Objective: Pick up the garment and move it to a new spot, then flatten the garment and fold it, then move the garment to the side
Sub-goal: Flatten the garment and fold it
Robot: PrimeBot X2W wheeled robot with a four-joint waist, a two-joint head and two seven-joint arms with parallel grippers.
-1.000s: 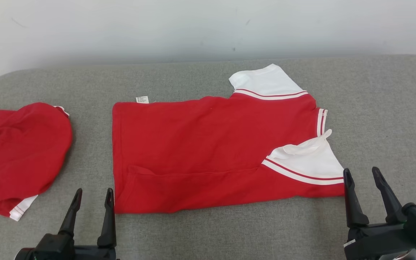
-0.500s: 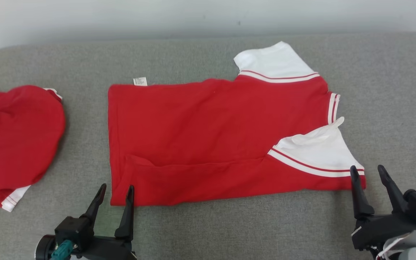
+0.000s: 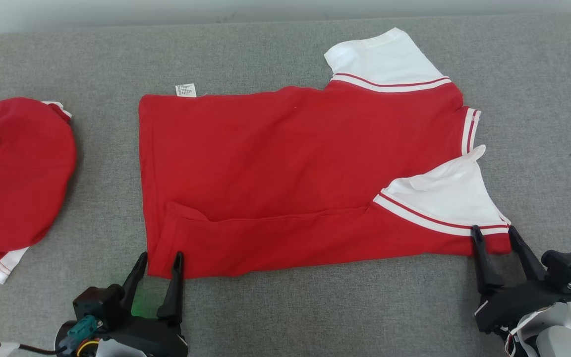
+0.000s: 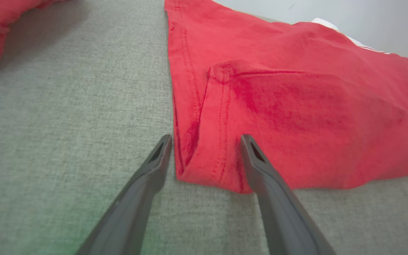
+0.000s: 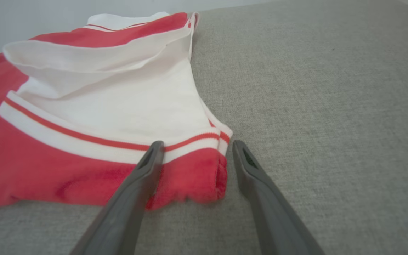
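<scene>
Two grippers, both spread and empty. The red polo shirt (image 3: 290, 163) lies on the grey cushion (image 3: 315, 307), left gripper (image 3: 160, 255) straddling its near hem corner, right gripper (image 3: 493, 229) its near shoulder corner.

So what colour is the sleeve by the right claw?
White sleeve with a thin red stripe along its band; clearest in the right wrist view.

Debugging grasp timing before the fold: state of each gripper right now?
Left gripper: open, jaws straddling the red shirt at its near hem corner, holding nothing.
Right gripper: open, jaws straddling the near sleeve-side corner, holding nothing.
</scene>
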